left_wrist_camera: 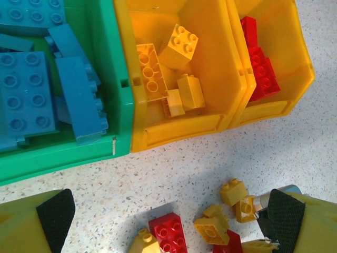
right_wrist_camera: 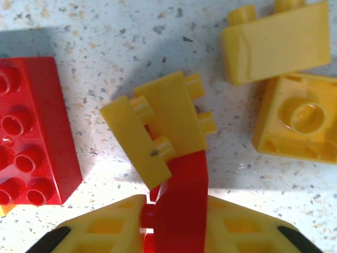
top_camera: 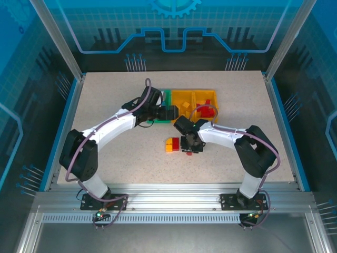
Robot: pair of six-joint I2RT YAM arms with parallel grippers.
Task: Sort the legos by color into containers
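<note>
We see the speckled bench (top_camera: 110, 95) lying open across its left half and along the near edge. A blue rim (top_camera: 63, 129) bounds each side, and clear blue walls (top_camera: 31, 63) stand beyond it. There is also free surface to the right of the right arm.

Three joined trays sit at the far middle. A green plastic tray (left_wrist_camera: 63, 153) holds blue studded bricks (left_wrist_camera: 26, 89). A middle orange-yellow tray (left_wrist_camera: 179, 132) holds yellow bricks (left_wrist_camera: 181, 45). An end orange-yellow tray (left_wrist_camera: 274, 108) holds red bricks (left_wrist_camera: 260, 68).

The left gripper (left_wrist_camera: 167, 211) hovers just in front of the trays with its jaws wide apart. Loose red and yellow bricks (left_wrist_camera: 210, 229) lie on the bench below, between its fingers (left_wrist_camera: 55, 213).

The right gripper (right_wrist_camera: 179, 216) sits low over that loose pile, near the trays. Its jaws appear clamped on a slim red brick (right_wrist_camera: 181, 179) held on edge. That brick touches two yellow sloped pieces (right_wrist_camera: 158, 126) lying ahead of the jaws. A large red studded brick (right_wrist_camera: 31, 132) lies to one side, apart from the jaws. On the other side lie a yellow square brick (right_wrist_camera: 303, 118) and another yellow piece (right_wrist_camera: 276, 42).
</note>
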